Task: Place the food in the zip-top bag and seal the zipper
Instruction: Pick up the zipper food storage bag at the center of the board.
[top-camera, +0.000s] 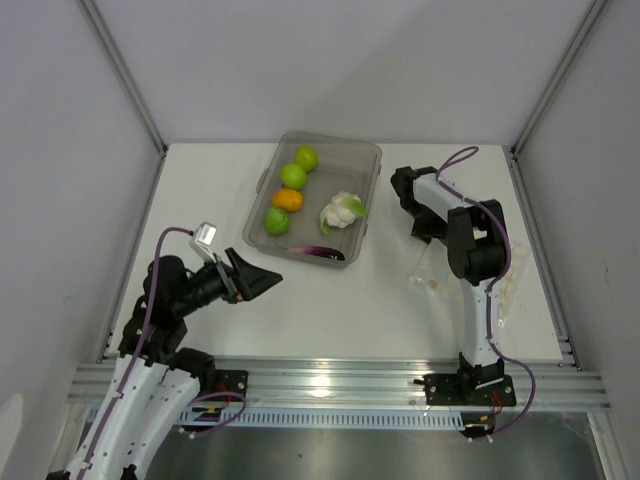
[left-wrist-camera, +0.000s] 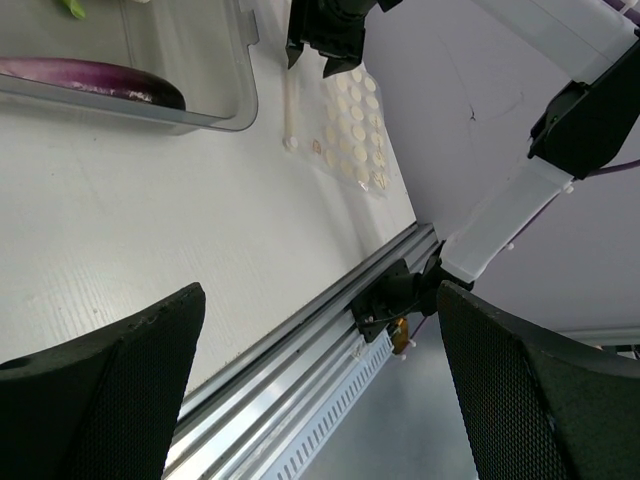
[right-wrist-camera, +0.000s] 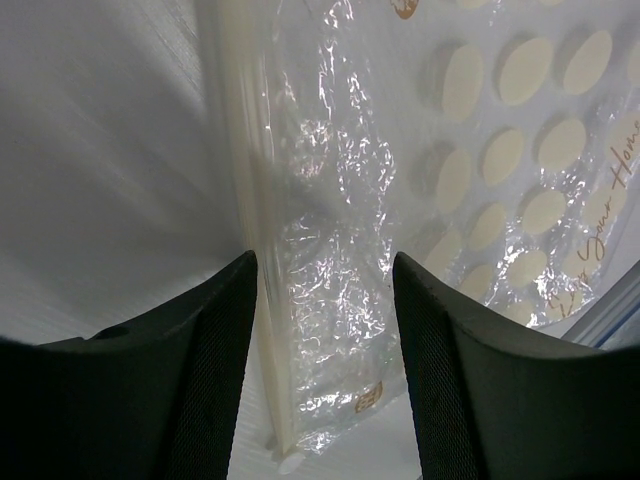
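The grey tray (top-camera: 367, 190) holds three green fruits (top-camera: 293, 176), an orange fruit (top-camera: 288, 199), a cauliflower piece (top-camera: 341, 211) and a purple eggplant (top-camera: 320, 252), which also shows in the left wrist view (left-wrist-camera: 90, 78). The clear zip-top bag (top-camera: 430, 272), printed with pale dots, lies flat on the table right of the tray, partly under the right arm. My right gripper (right-wrist-camera: 325, 330) is open just above the bag (right-wrist-camera: 340, 250), its jaws either side of the zipper strip (right-wrist-camera: 262, 300). My left gripper (top-camera: 258, 278) is open and empty, hovering near the table's front left.
The aluminium rail (top-camera: 330, 385) runs along the near table edge. White walls and frame posts close in the table on the left, back and right. The right arm's elbow (top-camera: 475, 250) stands over the bag's far part.
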